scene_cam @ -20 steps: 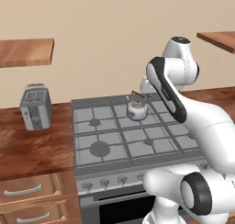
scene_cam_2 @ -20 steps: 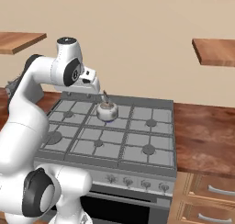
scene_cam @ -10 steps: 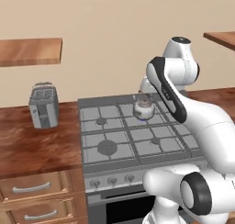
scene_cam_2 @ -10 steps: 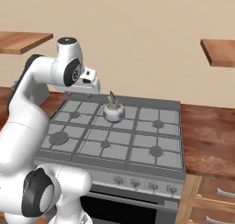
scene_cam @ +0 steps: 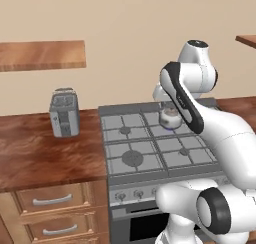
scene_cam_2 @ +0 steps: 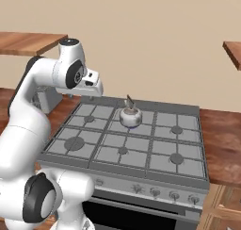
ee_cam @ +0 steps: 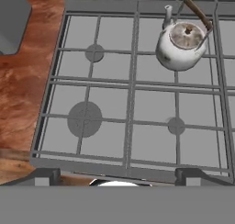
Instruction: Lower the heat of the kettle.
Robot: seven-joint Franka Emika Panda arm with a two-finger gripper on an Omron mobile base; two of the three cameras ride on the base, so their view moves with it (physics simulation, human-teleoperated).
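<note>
A: What's different from a moment ago?

B: The whole picture has slid. In the left base view the stove (scene_cam: 150,138) and the toaster (scene_cam: 64,112) both sit further right in the frame than half a second back, and they kept their spacing, so the base drove and nothing on the counter moved.

A: Meaning for the task?

B: I'd judge the robot is lining itself up with the stove front. The knobs (scene_cam_2: 155,191) along the lower edge are untouched, so turning the heat down is still all ahead.

A: Where's the kettle?

B: The kettle (ee_cam: 182,45) stands on a back burner, upper right of the hand view, centre of the right base view (scene_cam_2: 130,116), with a faint blue glow beneath it.

A: And the arm?

B: Folded high, elbow up, hand raised over the front edge of the stove and looking down at the grates. The gripper (scene_cam_2: 94,85) is nowhere near the knobs. Whether its fingers are apart or together, I cannot tell.
</note>
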